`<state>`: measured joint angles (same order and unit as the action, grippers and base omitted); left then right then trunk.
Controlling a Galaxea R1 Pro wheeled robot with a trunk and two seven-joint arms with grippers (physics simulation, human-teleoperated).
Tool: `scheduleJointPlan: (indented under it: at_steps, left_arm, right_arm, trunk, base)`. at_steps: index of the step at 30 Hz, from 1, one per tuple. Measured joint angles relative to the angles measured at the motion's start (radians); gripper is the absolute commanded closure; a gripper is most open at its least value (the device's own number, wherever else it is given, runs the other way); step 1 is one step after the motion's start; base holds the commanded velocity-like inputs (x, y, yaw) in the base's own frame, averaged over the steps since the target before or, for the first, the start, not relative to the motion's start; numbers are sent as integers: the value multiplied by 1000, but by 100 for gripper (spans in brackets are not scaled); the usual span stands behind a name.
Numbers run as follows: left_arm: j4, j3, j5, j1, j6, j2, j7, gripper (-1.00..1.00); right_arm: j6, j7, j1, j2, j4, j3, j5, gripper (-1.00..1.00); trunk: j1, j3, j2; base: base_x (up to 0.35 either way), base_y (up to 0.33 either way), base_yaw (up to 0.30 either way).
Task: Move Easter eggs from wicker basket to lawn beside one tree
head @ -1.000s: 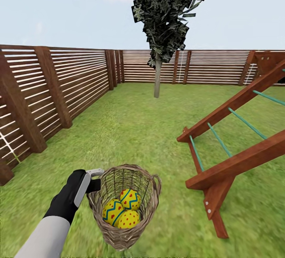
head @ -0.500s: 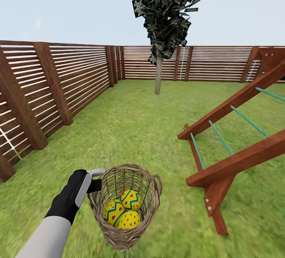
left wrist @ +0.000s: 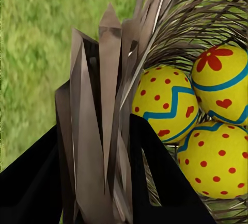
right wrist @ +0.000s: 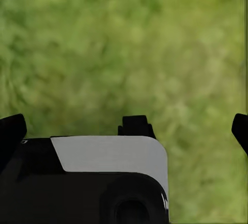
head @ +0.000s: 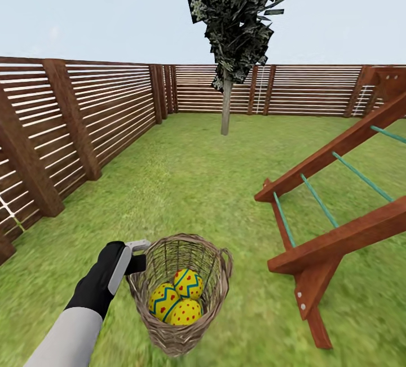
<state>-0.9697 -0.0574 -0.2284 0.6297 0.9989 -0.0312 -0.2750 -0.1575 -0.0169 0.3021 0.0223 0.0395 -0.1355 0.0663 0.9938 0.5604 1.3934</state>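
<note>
Resting in the wicker basket (head: 179, 293), three Easter eggs (head: 176, 304) hung above the lawn (head: 186, 186); your left gripper (head: 137, 254) clamped its rim, right jaws spread. Transport step: the tree (head: 226, 109) was still far ahead.

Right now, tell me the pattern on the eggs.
The Easter eggs are yellow with blue zigzag bands and red dots, clearest in the left wrist view.

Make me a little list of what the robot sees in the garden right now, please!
left gripper: shut on the wicker basket rim, carrying it
Easter eggs: three, all inside the basket
tree: pale trunk, far ahead by the fence
wooden frame: with green rungs, on the right
right gripper: open, over the lawn
</note>
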Motion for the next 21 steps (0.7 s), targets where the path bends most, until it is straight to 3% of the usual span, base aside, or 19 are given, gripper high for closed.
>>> scheduleJointPlan:
  at_steps: [21]
  left_arm:
    - [1,-1,-4,0,-2,-7,0,100]
  right_arm:
    - [-2,6,0,2,-1,1,5,-100]
  trunk:
    - [0,0,0]
  base:
    - [320,0,0]
